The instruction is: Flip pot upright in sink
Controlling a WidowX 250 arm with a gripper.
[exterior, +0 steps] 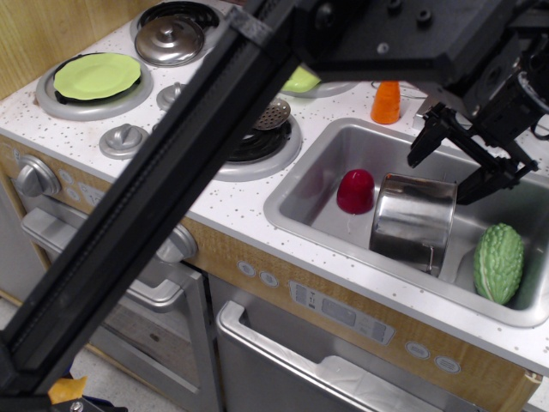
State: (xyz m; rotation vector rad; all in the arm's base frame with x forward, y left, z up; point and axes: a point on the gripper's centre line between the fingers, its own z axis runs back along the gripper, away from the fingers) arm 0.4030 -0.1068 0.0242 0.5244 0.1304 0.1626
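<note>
The shiny steel pot [413, 221] lies tipped on its side in the middle of the sink [296, 199], its wire handle hanging toward the front wall. My black gripper [446, 169] hovers open just above the pot's upper rim, one fingertip [418, 154] to the left and the other to the right. It holds nothing. The arm stretches across the view from the lower left to the upper right and hides part of the stove.
A red cup [355, 190] stands upside down left of the pot. A green bumpy gourd [498, 262] lies at the sink's right end. An orange carrot [387, 101] stands behind the sink. A domed silver lid [170, 38], a green plate [96, 75] and a slotted spoon [270, 113] are on the stove.
</note>
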